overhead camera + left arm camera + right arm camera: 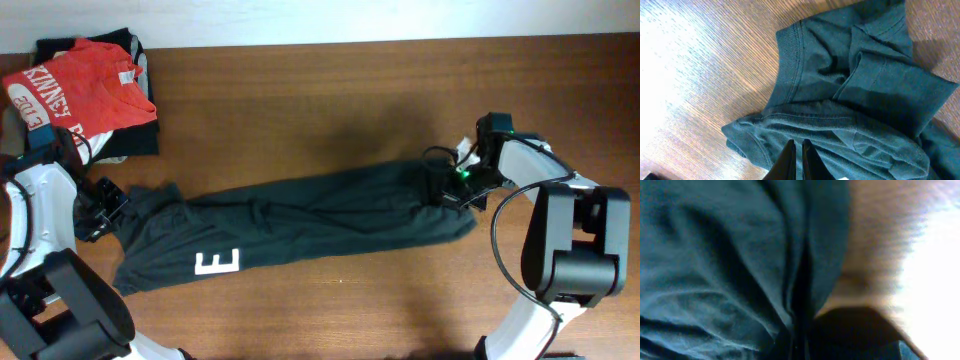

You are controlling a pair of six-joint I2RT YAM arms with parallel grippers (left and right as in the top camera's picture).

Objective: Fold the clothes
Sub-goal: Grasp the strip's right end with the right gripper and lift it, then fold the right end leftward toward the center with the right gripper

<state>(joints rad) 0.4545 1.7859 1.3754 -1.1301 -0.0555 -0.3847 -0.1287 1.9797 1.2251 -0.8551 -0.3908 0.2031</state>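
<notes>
Overhead view is showing a brown wood-grain table [350,80] carrying everything, and across its middle a large black short-sleeved T-shirt [320,210] of soft fabric is lying as a long, wrinkled band, running from the left edge area up toward the right side. The white-and-black right arm [570,230] is reaching in from the lower right and bending over the shirt's right end, while the white-and-black left arm [40,200] is curving in from the lower left toward the shirt's left end. At the far left corner a red T-shirt with white lettering [85,90] is sitting folded on top of a dark stack of folded clothes [135,145], well apart from the black shirt. The left gripper [103,205] is hovering above the bunched left end of the black shirt; in the left wrist view its fingers [789,162] are lying pressed almost together, holding nothing above the cloth. The right gripper [455,185] is sitting on the shirt's right end; the right wrist view is filling with blurred dark fabric, and its fingers are shut, pinching the cloth. One white block letter E [216,263] is showing on the shirt's lower left part.
</notes>
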